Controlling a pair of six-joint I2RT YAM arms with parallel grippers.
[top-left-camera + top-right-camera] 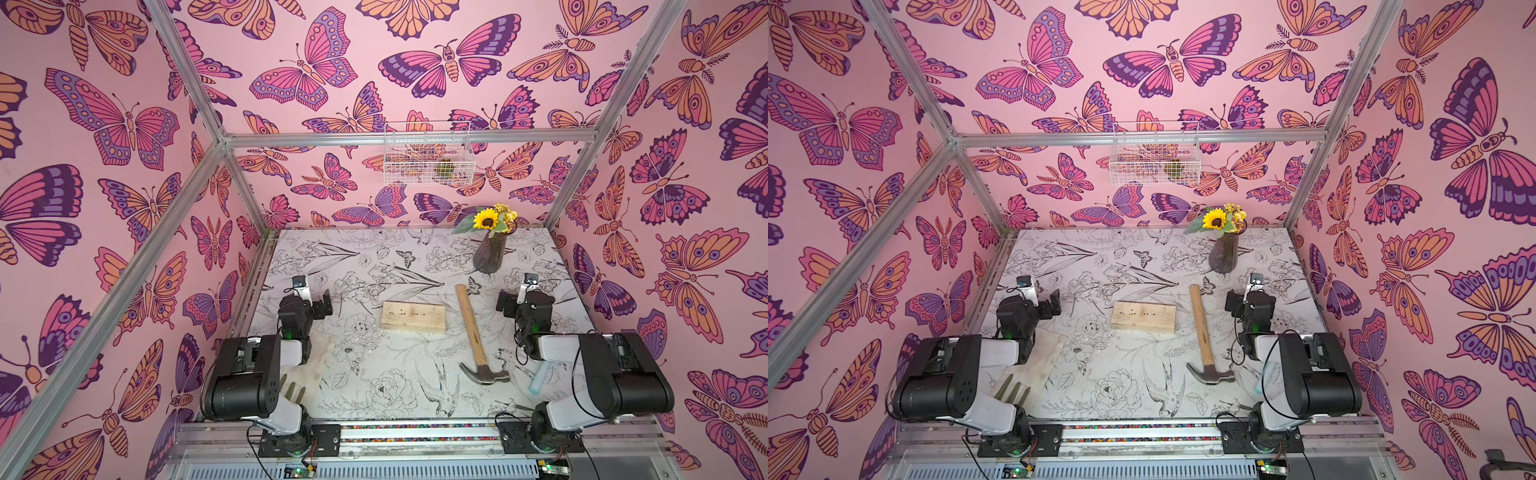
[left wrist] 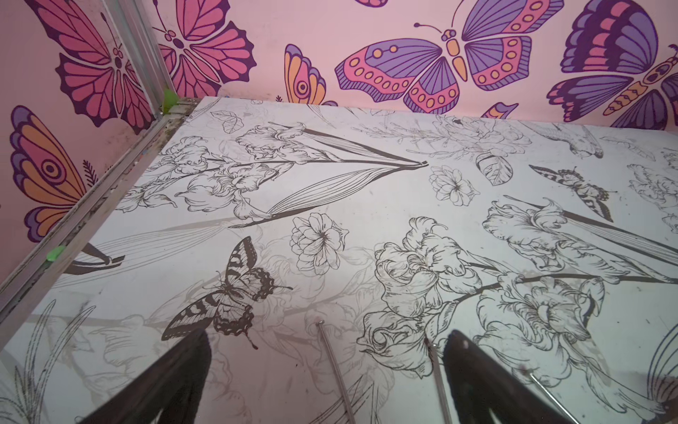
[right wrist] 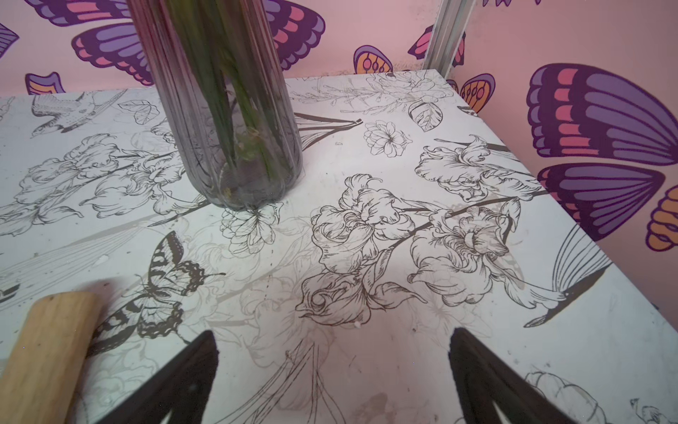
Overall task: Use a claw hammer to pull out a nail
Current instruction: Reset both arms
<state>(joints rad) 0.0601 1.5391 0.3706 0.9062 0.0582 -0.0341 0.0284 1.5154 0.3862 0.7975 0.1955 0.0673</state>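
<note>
The claw hammer lies flat on the table right of centre, with its grey head toward the front and its pale wooden handle pointing back. The handle's end shows beside my right gripper, which is open and empty. A pale wooden block lies left of the hammer, with small dark spots on top. I cannot tell whether these are a nail or holes. My left gripper is open, with thin loose nails lying on the table below it.
A dark glass vase with a sunflower stands at the back right, close to my right gripper. A wire basket hangs on the back wall. A pale board lies under my left arm. Metal frame posts edge the table.
</note>
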